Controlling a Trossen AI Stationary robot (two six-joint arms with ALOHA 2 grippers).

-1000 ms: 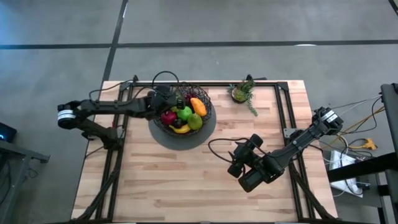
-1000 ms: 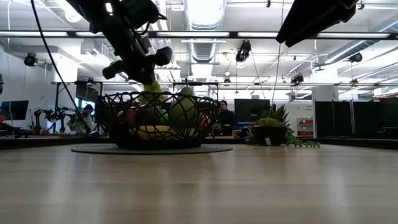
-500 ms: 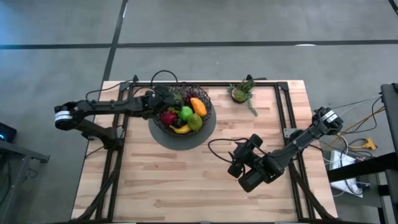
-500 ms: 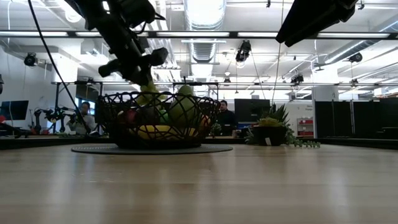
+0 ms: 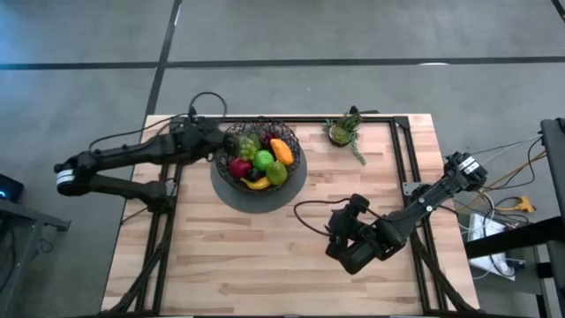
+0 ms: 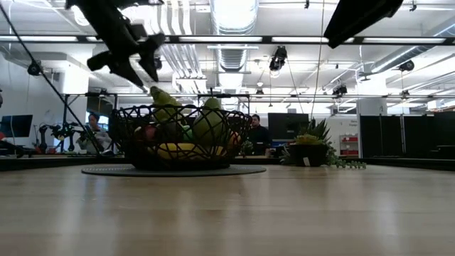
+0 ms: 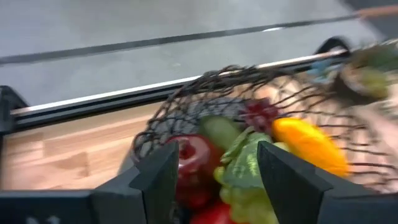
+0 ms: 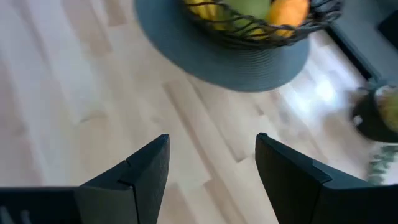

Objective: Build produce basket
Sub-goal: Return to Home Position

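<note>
On the left half of the pale wooden slatted table, we find the round dark-brown wire-mesh basket resting on a flat grey round disc, which seems to give it a steady seat. A red toy apple, a bright green toy apple, an orange toy fruit, a yellow toy banana and a bunch of green toy grapes are heaped inside it, touching one another. The left gripper hangs just beside the basket's left rim and above it, jaws spread with nothing between them; we read that as clearing the wire so the pile is not knocked. The right gripper waits over bare boards well apart from the basket, its jaws likewise spread and empty, out of the other arm's way. A small green potted plant stands near the basket's right and is no part of the load. We judge the filling done, with only the arms' retreat to rest remaining.
</note>
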